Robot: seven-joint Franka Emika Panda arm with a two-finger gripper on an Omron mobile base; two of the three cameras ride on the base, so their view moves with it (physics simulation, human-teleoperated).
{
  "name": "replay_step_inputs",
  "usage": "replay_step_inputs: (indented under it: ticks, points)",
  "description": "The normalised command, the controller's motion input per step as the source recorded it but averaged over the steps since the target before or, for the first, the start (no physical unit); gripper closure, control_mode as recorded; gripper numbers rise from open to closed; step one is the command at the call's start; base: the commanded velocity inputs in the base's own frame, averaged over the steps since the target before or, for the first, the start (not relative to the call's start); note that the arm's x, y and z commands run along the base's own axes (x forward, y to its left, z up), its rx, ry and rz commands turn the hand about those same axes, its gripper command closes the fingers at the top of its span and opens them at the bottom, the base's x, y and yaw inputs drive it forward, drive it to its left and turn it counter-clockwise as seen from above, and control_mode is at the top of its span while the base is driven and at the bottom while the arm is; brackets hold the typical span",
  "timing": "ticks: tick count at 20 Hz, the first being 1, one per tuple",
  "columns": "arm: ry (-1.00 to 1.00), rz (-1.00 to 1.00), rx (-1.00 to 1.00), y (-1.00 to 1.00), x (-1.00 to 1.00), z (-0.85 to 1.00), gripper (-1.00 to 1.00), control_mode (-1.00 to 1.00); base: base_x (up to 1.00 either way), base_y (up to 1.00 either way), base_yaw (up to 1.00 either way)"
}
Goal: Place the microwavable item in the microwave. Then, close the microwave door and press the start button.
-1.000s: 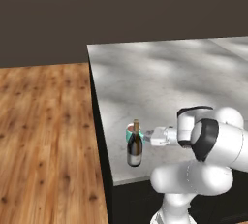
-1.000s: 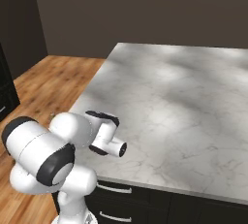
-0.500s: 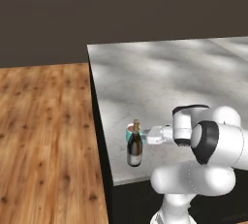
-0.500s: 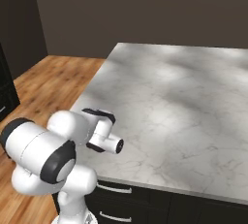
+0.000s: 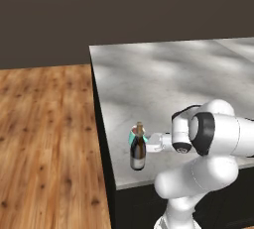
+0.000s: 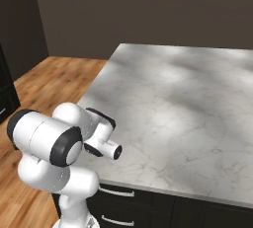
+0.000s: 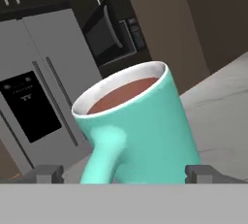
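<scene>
Near the front left corner of the grey marble counter (image 5: 163, 79) stands the teal mug (image 7: 140, 131), partly hidden in the left base view behind a dark wine bottle (image 5: 138, 148) that stands just in front of it. Mug holds brown liquid; its handle faces the hand camera. Gripper (image 7: 123, 173) sits level with the mug, fingers (image 7: 47, 173) spread wide, one on each side of the mug's lower body, whether touching it or not cannot be told. White arm reaches low across the counter edge toward the mug. Far off in the hand view: black microwave (image 7: 109, 31) set among dark cabinets, its door (image 7: 99, 34) with a long silver bar handle, beside a grey refrigerator (image 7: 43, 77). Wood floor (image 5: 44, 139) lies left of the counter
</scene>
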Motion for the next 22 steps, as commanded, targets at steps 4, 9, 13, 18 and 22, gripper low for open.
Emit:
replay_step_inputs:
  ticks: [4, 9, 13, 18, 22]
  points:
    - [0.0, 0.0, 0.0, 0.01, 0.0, -0.03, 1.0, -1.0, 0.0, 0.0, 0.0]
    - [-0.02, 0.0, 0.0, -0.01, -0.01, 0.22, 1.0, -1.0, 0.0, 0.0, 0.0]
    - [-0.08, 0.0, 0.0, -0.2, 0.0, 0.57, 1.0, -1.0, 0.0, 0.0, 0.0]
    - [-0.15, 0.0, 0.0, -0.43, -0.06, 0.85, 1.0, -1.0, 0.0, 0.0, 0.0]
    - [-0.13, 0.0, -0.01, -0.36, -0.33, 1.0, 1.0, -1.0, 0.0, 0.0, 0.0]
